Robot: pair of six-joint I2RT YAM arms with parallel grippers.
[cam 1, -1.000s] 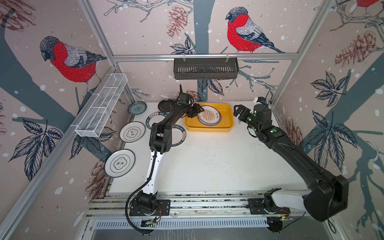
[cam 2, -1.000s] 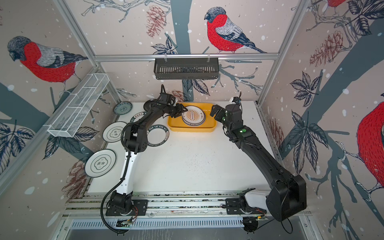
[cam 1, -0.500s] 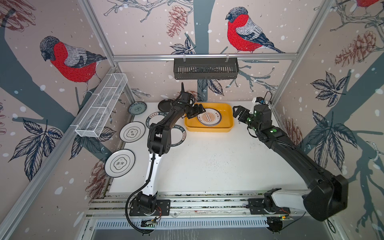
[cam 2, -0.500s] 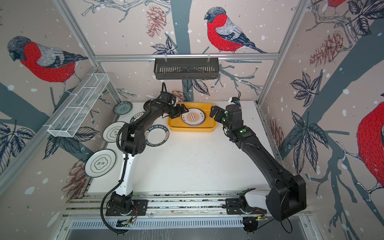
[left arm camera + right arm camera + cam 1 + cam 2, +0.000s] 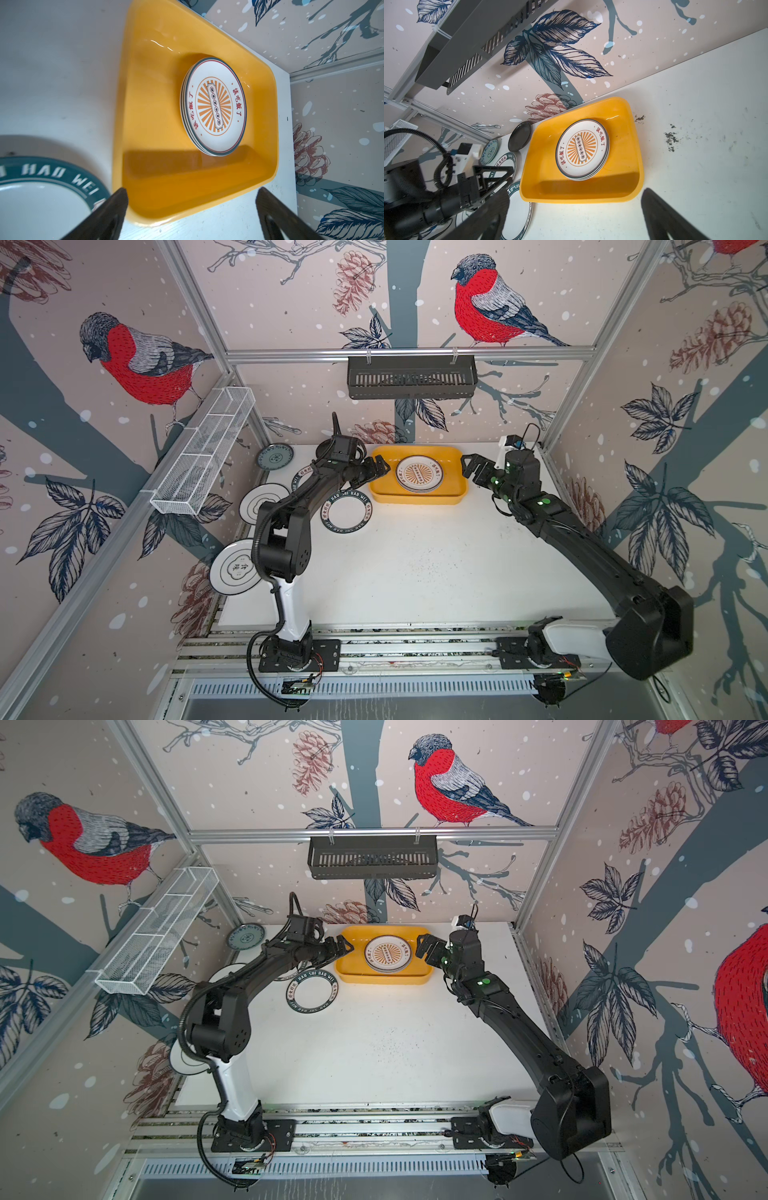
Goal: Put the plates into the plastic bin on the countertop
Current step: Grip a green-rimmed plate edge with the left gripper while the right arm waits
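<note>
Glossy round sunburst plates (image 5: 214, 106) sit stacked in the smooth yellow plastic bin (image 5: 145, 104); left gripper (image 5: 192, 191) and right gripper (image 5: 575, 191) gape apart, empty.

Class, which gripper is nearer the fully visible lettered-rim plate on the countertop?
Left. The left gripper is just behind the lettered-rim plate; the right gripper is beyond the plastic bin's opposite end.
</note>
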